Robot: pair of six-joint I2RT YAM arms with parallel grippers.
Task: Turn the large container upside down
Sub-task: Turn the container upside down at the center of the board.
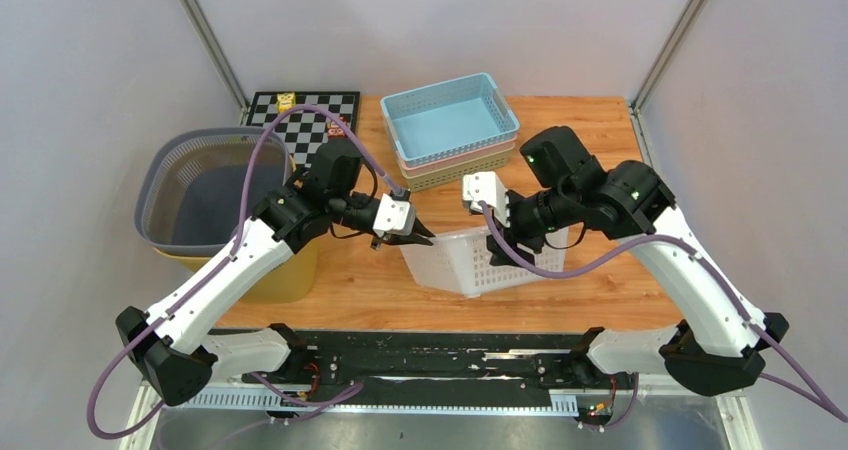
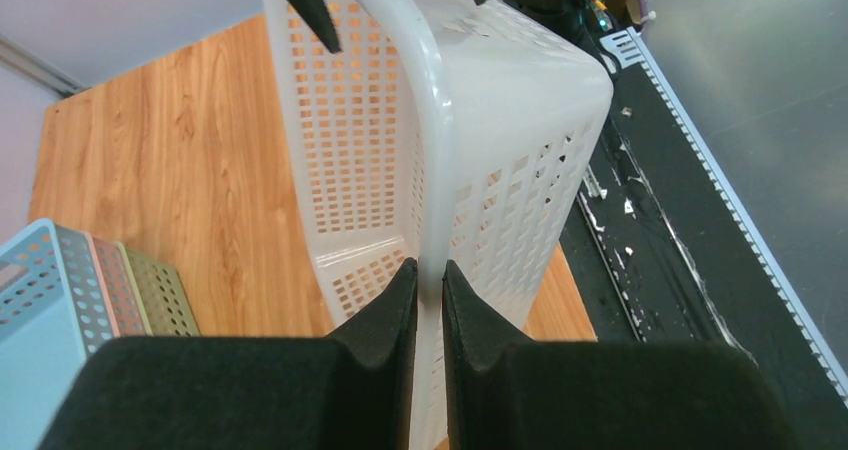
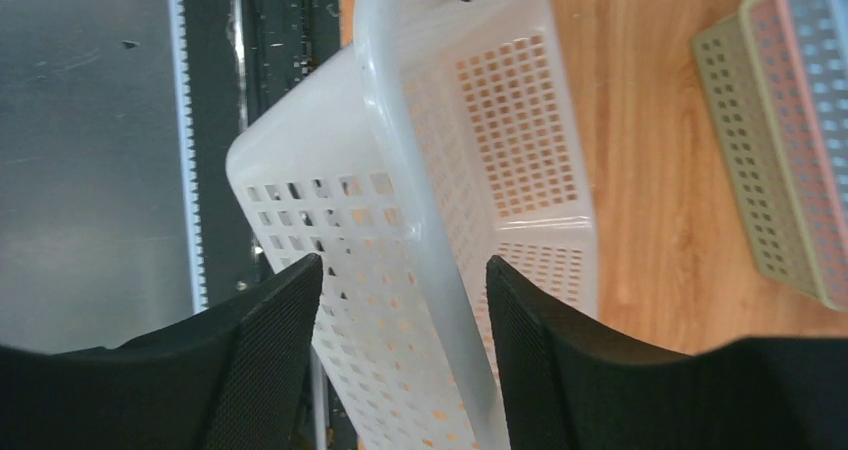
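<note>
The white basket [image 1: 470,262] is tipped up on its side near the front of the wooden table [image 1: 600,120], between the two arms. The left claw [image 2: 430,272] is squeezed tight on the basket's thick rim, with one finger on each side. The right claw [image 3: 400,290] is wide open. The rim runs between its fingers, but they do not pinch it. A stack of small baskets [image 1: 450,130] stands behind.

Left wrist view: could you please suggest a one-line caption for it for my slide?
Left gripper pinching the rim of the tilted white basket, wooden table behind.
</note>
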